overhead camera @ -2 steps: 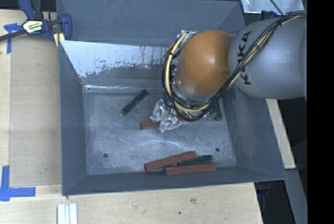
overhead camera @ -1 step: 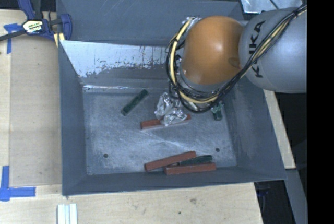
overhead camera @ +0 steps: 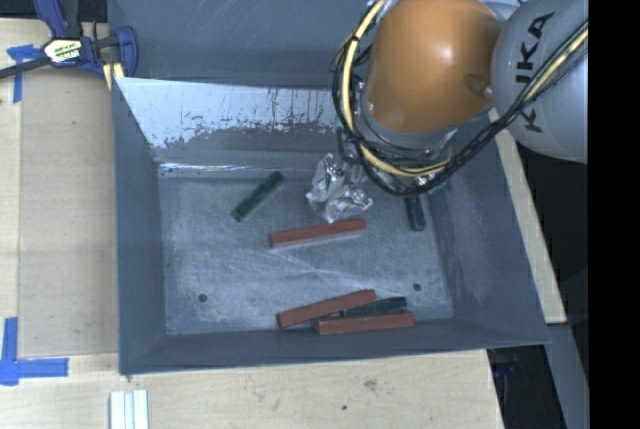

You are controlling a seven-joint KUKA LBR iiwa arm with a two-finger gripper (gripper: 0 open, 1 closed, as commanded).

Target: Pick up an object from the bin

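The tool (overhead camera: 338, 189), its opening impossible to tell, hangs just beside the middle red-brown stick (overhead camera: 317, 235); best straddle its narrow width squarely.

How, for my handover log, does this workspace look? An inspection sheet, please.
Surface: grey bin floor, scuffed.
Job's things: reddish-brown stick mid-floor; dark green stick to its left; a dark stick right of the pincer.
Clutter: cluster of three sticks, two reddish-brown and one dark green, at the floor's near edge.
Pincer: down in the bin, just beyond the reddish-brown stick.
Cables: yellow and black cables loop round the orange wrist cover.
Surroundings: sloping bin walls, scratched at the back.
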